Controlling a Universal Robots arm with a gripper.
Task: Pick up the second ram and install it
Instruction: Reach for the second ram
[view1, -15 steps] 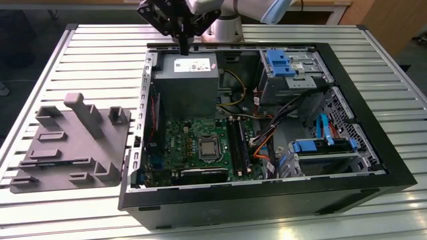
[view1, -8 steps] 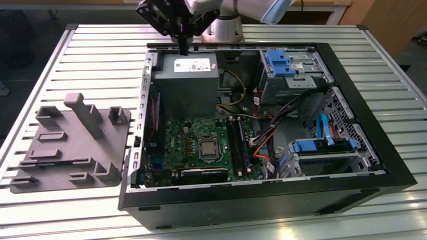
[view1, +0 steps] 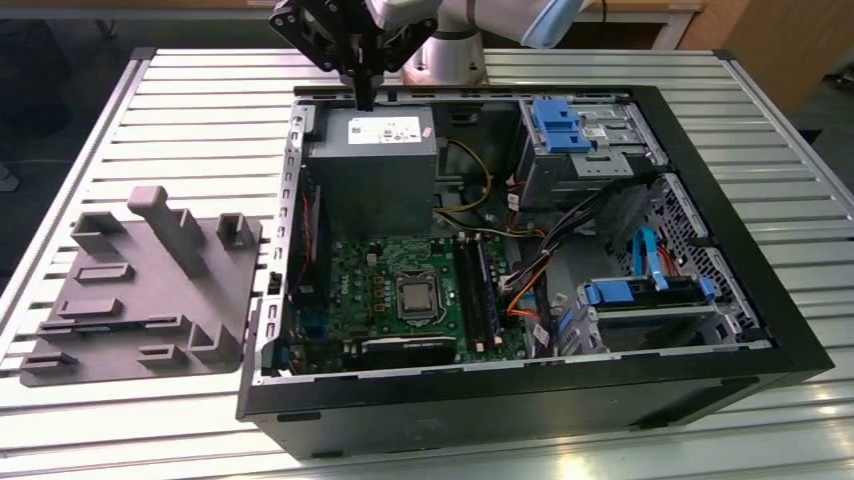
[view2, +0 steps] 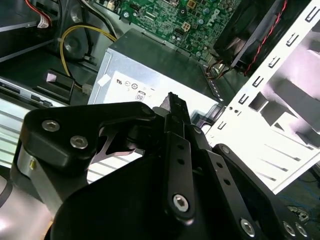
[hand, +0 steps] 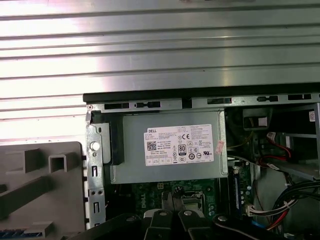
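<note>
Notably, the gripper (view1: 364, 102) hung above the power supply (view1: 380, 160) at the case's (view1: 534, 400) twelve o'clock end, jaws closed together (not on the second ram but on nothing), so a straight descent would probably strike the supply's lid.

Counter (view1: 200, 110): ribbed alu slats, bright, semi-gloss. Tray (view1: 134, 300): grey moulded plastic, matt. PC case (view1: 534, 395): outer frame black, matt; inside bare sheet metal, dull sheen. PSU (view1: 374, 170): grey metal box, satin, w/ white paper label (hand: 180, 145). Mobo (view1: 380, 275): green PCB, slightly glossy. Drive clips (view1: 558, 125): blue plastic, smooth. Tool (view1: 363, 100): black, matt, w/ shiny metal screws.
</note>
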